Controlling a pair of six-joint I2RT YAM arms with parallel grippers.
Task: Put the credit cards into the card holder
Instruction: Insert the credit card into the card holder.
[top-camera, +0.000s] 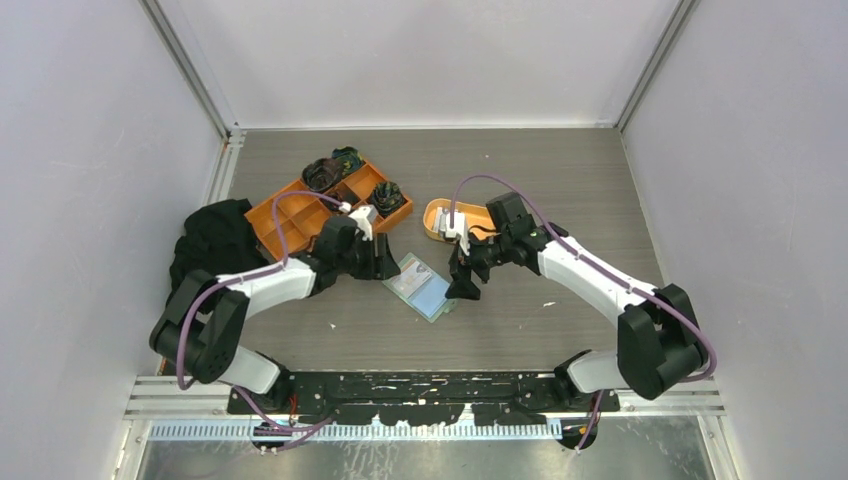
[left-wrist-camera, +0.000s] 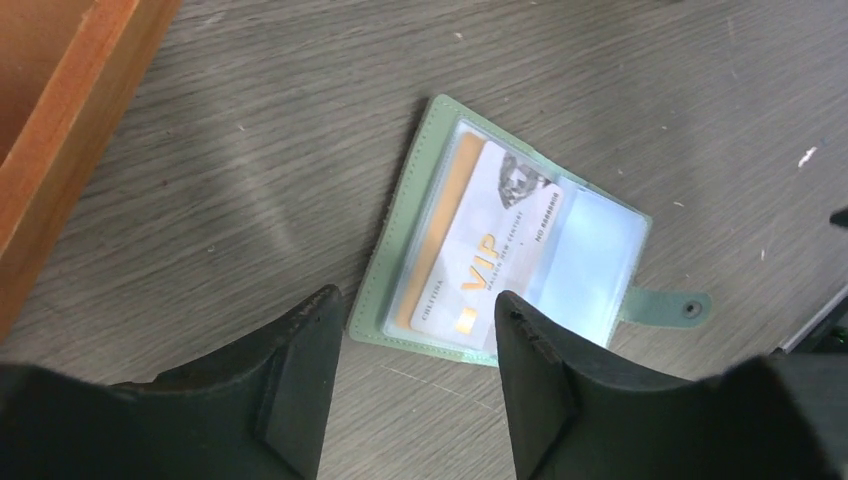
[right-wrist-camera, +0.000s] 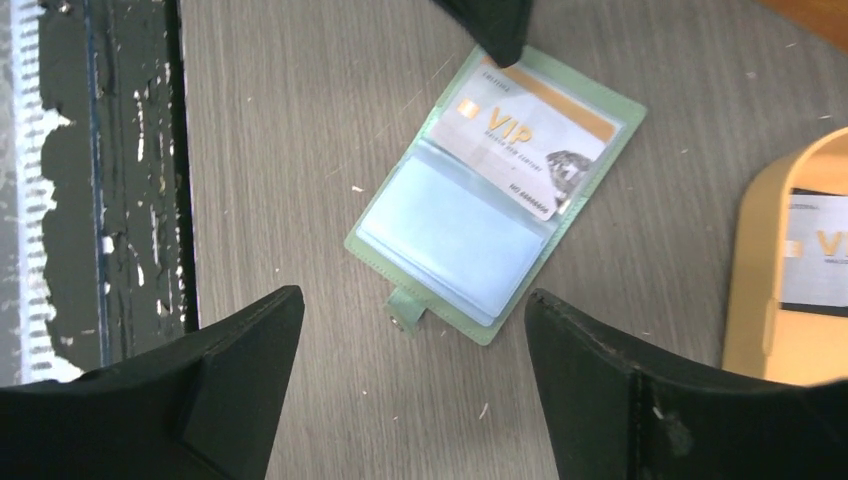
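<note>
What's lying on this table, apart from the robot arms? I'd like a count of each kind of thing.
credit cards: 2 (one in the holder, one in the dish)
card holder: 1
compartment tray: 1
oval dish: 1
dark bundles in the tray: 4
black cloth: 1
Total: 10

Tray (top-camera: 300, 205) and dish (top-camera: 437, 212) beyond card holder (top-camera: 421, 287), near side free

I'm getting bright, even overhead light, soft shadows on the worktop (top-camera: 520, 330), and a bit of glare off the card holder (left-wrist-camera: 600, 250) pockets.
</note>
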